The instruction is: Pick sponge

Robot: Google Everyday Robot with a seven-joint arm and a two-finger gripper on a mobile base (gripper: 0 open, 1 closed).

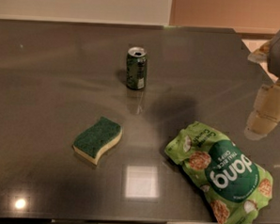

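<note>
1. I count one sponge point(97, 139), flat on the table point(48, 71), left of centre, green side up, with nothing touching it.
2. One can point(136, 68) stands upright behind it, well apart.
3. One chip bag point(219, 177) lies to the sponge's right, near the front edge.
4. One gripper point(266, 113) hangs at the right edge, well apart from the sponge; it is open.
</note>
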